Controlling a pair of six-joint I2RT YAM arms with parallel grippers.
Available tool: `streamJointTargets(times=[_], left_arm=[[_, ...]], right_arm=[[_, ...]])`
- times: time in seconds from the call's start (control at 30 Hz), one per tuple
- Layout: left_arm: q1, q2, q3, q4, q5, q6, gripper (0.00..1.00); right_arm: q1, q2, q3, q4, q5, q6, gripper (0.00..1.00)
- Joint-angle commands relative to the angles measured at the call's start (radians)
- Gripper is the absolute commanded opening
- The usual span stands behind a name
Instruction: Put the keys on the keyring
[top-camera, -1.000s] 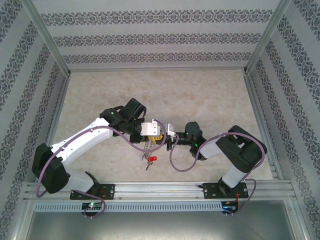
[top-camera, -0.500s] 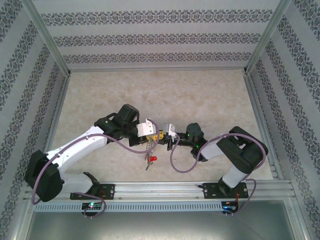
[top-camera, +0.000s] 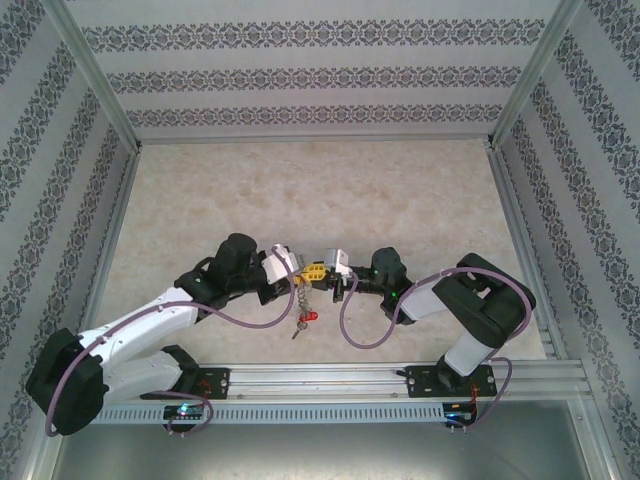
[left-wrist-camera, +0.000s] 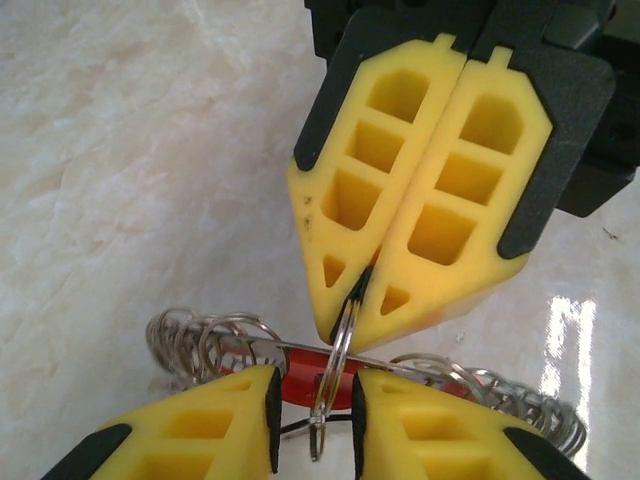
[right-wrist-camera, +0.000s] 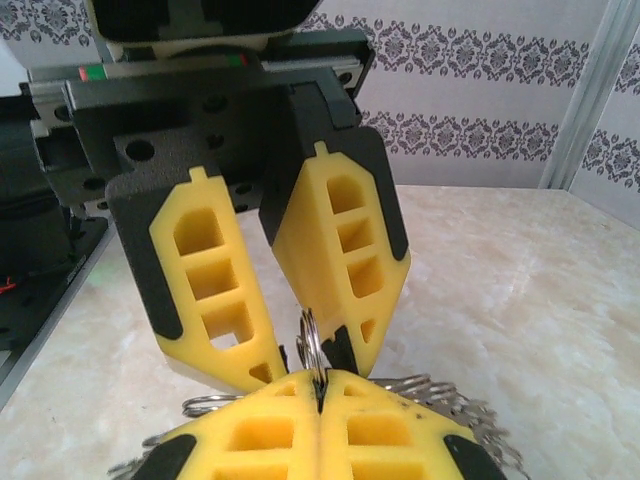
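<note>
Right gripper (right-wrist-camera: 320, 392) clamps a thin silver loop (left-wrist-camera: 342, 330) upright, likely steadying the keyring (left-wrist-camera: 200, 335); left gripper (left-wrist-camera: 313, 402) jaws stand slightly apart around it.

Bright even light; tabletop (left-wrist-camera: 565, 330) glare; foreground seemingly soft.

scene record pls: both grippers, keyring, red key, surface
left gripper: open, fingers either side of the ring wire, not clamping
right gripper: shut on keyring, facing the left gripper tip to tip
keyring: pinched at its top loop, silvery fringe hanging below
red key: at the low end of the keyring; whether threaded on, cannot tell
table: pale marble-look top
</note>
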Motion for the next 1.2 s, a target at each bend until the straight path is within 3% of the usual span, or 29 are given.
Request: streamJointTargets(times=[0.0, 0.1, 0.23, 0.37, 0.5, 0.63, 0.7, 0.83, 1.03, 1.17], left_arm=[[0.008, -0.033, -0.036, 0.189, 0.014, -0.040, 0.29], [0.008, -0.056, -0.061, 0.219, 0.007, -0.017, 0.28], [0.008, -0.085, -0.101, 0.298, 0.006, -0.003, 0.11], [0.008, -0.077, -0.072, 0.234, 0.044, 0.036, 0.09], [0.008, -0.077, -0.048, 0.177, 0.038, 0.052, 0.00], [0.005, -0.047, 0.027, 0.031, 0.014, 0.097, 0.00], [0.004, -0.032, 0.062, -0.024, 0.015, 0.109, 0.00], [-0.002, 0.010, 0.167, -0.216, -0.014, 0.160, 0.00], [-0.026, 0.101, 0.356, -0.537, -0.046, 0.283, 0.00], [-0.045, 0.184, 0.463, -0.700, -0.054, 0.361, 0.00]], right_arm=[[0.018, -0.001, 0.031, 0.072, -0.013, -0.008, 0.00], [0.017, 0.003, 0.036, 0.072, -0.010, -0.003, 0.00], [0.019, 0.014, 0.047, 0.072, -0.017, 0.005, 0.00], [0.018, 0.023, 0.054, 0.072, -0.019, 0.004, 0.00], [0.004, 0.031, 0.051, 0.071, -0.035, -0.007, 0.00], [-0.017, 0.023, 0.035, 0.022, -0.073, -0.047, 0.02], [-0.029, 0.000, 0.022, -0.018, -0.084, -0.072, 0.13], [-0.043, -0.083, 0.002, -0.161, -0.064, -0.174, 0.23], [-0.052, -0.172, 0.021, -0.335, -0.062, -0.271, 0.26], [-0.053, -0.177, 0.040, -0.353, -0.080, -0.274, 0.27]])
